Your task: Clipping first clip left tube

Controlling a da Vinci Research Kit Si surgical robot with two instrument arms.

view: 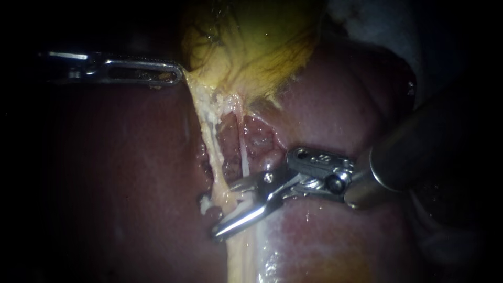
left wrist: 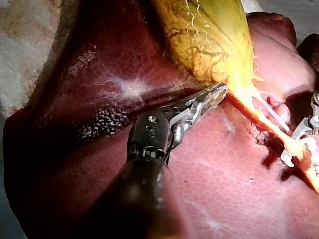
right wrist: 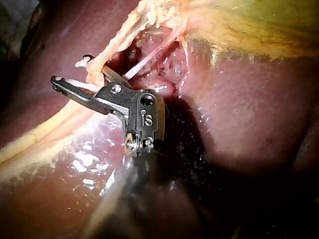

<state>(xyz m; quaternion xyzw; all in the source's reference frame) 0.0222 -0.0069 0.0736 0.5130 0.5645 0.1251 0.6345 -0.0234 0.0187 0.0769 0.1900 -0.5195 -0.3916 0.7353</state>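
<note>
**Right instrument's jaws spread around the left tube below the gallbladder**

The right instrument [view: 222,209] comes in from the right with its jaws spread. One jaw lies on the far side of the left tube [view: 209,136] and the other on the near side, so the tube passes through the gap; no squeeze on it shows. The right wrist view shows the same: the right instrument [right wrist: 82,74] straddles the yellowish left tube [right wrist: 117,40], one jaw reaching clear past it.

The left tube is a thick, pale yellow strand running from the gallbladder's [view: 251,42] left lower edge toward the near side of the scene. Just to its right is the right tube [view: 242,152], thin and white, crossing a raw red pocket of the liver [view: 131,183].

The left instrument [view: 177,73] enters from the far left. Its jaws are pressed together on the gallbladder's edge where the left tube begins, and the tissue there is drawn toward the tip. In the left wrist view, the left instrument [left wrist: 219,92] meets the gallbladder [left wrist: 209,35] at that same corner, with the right instrument [left wrist: 299,144] beyond it.
</note>
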